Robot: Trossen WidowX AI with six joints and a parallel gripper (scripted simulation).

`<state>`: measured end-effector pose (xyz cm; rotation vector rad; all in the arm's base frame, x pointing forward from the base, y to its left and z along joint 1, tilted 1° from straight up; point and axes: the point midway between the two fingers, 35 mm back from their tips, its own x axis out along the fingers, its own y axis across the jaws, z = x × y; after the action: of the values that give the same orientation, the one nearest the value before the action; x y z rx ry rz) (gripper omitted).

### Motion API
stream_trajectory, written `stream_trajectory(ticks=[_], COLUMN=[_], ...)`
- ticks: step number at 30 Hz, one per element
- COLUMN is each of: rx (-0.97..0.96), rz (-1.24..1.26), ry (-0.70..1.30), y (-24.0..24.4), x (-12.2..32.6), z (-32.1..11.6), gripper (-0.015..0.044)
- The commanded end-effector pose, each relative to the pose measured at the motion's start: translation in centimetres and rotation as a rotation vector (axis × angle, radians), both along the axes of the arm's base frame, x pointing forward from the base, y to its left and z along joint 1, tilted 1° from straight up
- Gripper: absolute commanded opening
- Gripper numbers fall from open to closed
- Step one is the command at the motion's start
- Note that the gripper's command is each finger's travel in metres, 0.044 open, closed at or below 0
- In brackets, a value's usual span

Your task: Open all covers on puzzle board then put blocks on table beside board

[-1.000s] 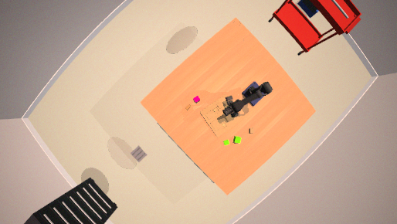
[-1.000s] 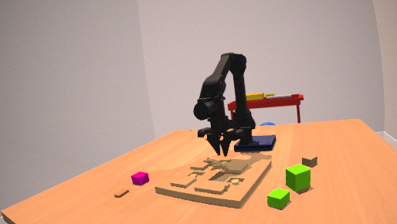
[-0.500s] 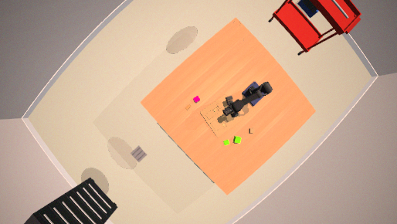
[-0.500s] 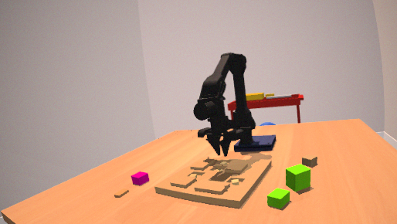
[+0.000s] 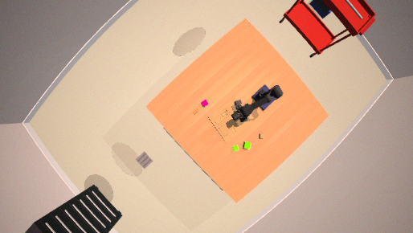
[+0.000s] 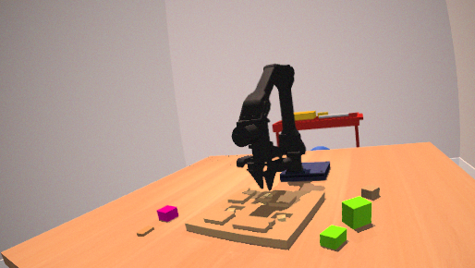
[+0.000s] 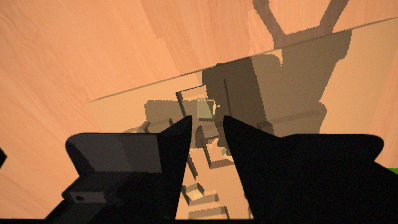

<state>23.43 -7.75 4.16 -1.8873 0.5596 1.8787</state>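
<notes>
The black arm (image 5: pixel 257 106) (image 6: pixel 265 92) rises from a dark blue base plate (image 5: pixel 263 87) (image 6: pixel 324 172), bends at a high elbow in the upper middle of the exterior frame, then drops leftward to the wrist. The gripper (image 5: pixel 235 118) (image 6: pixel 266 188) (image 7: pixel 207 120) points down over the rear part of the wooden puzzle board (image 5: pixel 220 125) (image 6: pixel 240 238) (image 7: pixel 367 62). Its fingers stand partly open, a modest gap between the tips, nothing held.

Board lies flat, lower centre of the exterior frame. Raised flat covers on its top: one at the front left (image 6: pixel 219 217), one along the front edge (image 6: pixel 251 225), others farther back. How far each is open: cannot be told. In the wrist frame a pale piece (image 7: pixel 205 108) shows in a shadowed recess just above the gap between the fingertips; a smaller pale piece (image 7: pixel 195 191) lies lower down. Whether either is a block in its well is unclear.

On the wooden table (image 5: pixel 281 68) (image 6: pixel 115 217), apart from the board: magenta block (image 5: pixel 204 103) (image 6: pixel 167 213) to its left in the exterior frame, near a thin tan piece (image 5: pixel 195 112) (image 6: pixel 145 230). To its right, a large green cube (image 5: pixel 247 145) (image 6: pixel 357 213), a smaller green block (image 5: pixel 235 148) (image 6: pixel 333 237) near it, and a brown block (image 5: pixel 261 136) (image 6: pixel 371 192) behind. Red cart (image 5: pixel 309 26) (image 6: pixel 319 123) beyond the table.
</notes>
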Motion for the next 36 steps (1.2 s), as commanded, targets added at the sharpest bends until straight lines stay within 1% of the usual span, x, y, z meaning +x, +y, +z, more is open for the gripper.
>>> stream_trajectory(ticks=[1,36], rx=[0.000,0.000], rz=[0.003,0.003], ry=[0.009,0.009], y=[0.1,0.1], x=[-0.2,-0.3], z=[-0.6,-2.4], gripper=[0.0144,0.0144])
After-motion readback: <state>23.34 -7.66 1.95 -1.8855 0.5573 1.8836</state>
